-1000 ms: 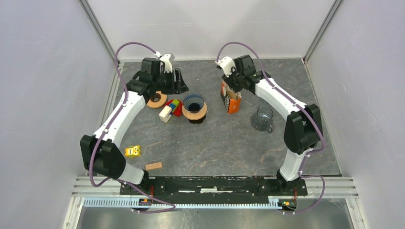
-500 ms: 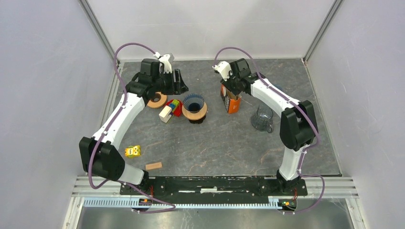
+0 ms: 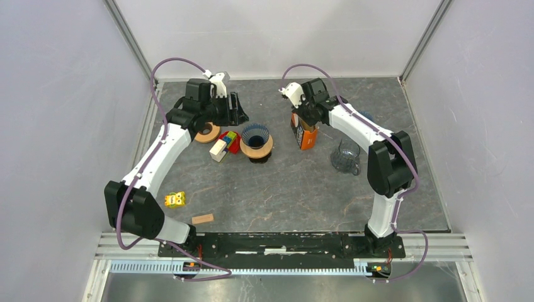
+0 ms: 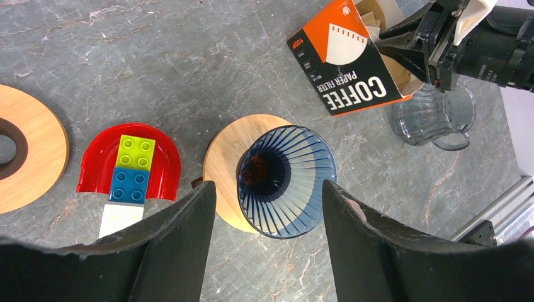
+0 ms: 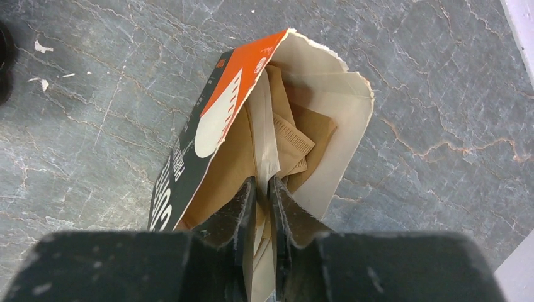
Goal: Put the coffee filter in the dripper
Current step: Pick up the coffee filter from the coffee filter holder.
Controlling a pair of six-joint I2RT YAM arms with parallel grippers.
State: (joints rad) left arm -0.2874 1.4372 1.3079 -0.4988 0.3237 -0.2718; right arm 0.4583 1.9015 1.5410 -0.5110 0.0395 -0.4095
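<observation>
The dark blue ribbed dripper [image 3: 255, 135] [image 4: 286, 179] sits on a round wooden stand near the middle of the table. My left gripper [image 3: 236, 108] [image 4: 267, 189] hovers above it, open and empty. To its right stands the orange and black filter box [image 3: 305, 133] [image 5: 208, 138] with its top torn open. My right gripper [image 3: 303, 119] [image 5: 262, 184] reaches down into the box. Its fingers are closing on a pale cardboard flap [image 5: 264, 126] among several brown coffee filters.
A glass server [image 3: 346, 156] [image 4: 431, 113] stands right of the box. A wooden ring [image 3: 206, 132], a red piece with toy bricks [image 3: 227, 141] and a white block lie left of the dripper. A yellow toy [image 3: 174, 199] and a wooden block [image 3: 202, 219] lie near the front left.
The right arm has swung a little to the left and sunk into the box, and its jaws have narrowed. The left arm has stayed still.
</observation>
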